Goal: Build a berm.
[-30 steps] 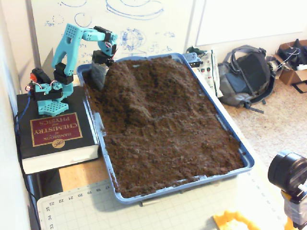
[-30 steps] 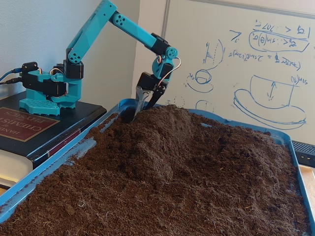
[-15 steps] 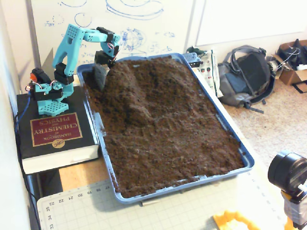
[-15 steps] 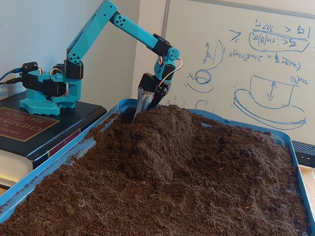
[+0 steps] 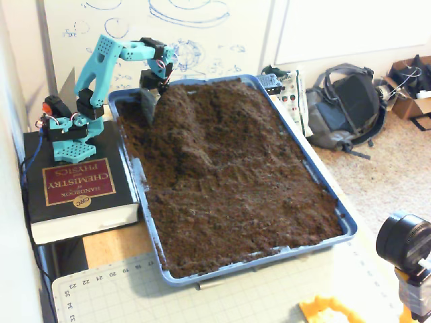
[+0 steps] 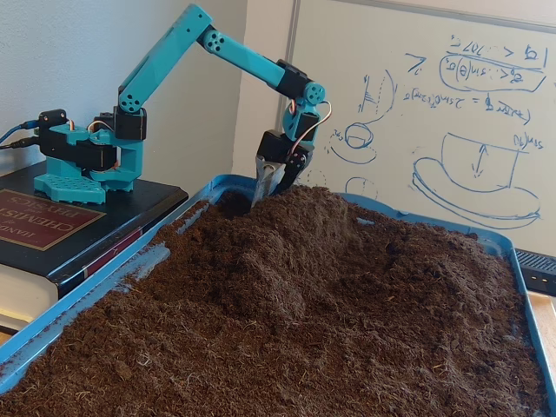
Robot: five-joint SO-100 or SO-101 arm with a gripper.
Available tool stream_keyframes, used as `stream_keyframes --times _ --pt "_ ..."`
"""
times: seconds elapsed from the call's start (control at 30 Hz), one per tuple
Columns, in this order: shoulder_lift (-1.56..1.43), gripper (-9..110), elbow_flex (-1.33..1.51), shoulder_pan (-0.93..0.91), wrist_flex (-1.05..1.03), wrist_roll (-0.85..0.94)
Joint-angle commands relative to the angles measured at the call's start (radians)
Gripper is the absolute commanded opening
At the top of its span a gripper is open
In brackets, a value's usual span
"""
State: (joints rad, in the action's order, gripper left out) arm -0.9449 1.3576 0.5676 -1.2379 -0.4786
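We see the gripper (image 6: 263,193), opening unclear, at the berm's (image 5: 182,124) 11 o'clock end; book (image 5: 75,188) at 9 o'clock of tray (image 5: 337,208).

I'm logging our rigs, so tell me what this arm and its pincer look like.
The arm has turquoise plastic links with black servo blocks at the joints and rows of small holes. Thin red and white wires loop near the wrist. The pincer is dark with a flat scoop-like blade.

Whiteboard (image 6: 434,95) with blue sketches behind; backpack (image 5: 347,108) on beige carpet (image 5: 394,178).
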Motion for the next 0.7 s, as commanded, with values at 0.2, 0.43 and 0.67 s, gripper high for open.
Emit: stream_keyframes --times 0.2,0.43,0.67 --pt "-0.018 0 -0.210 -0.061 0.023 -0.014" --pt "-0.018 0 -0.218 -0.069 0.023 -0.012" --pt "-0.031 0 -0.219 -0.074 0.025 -0.012"
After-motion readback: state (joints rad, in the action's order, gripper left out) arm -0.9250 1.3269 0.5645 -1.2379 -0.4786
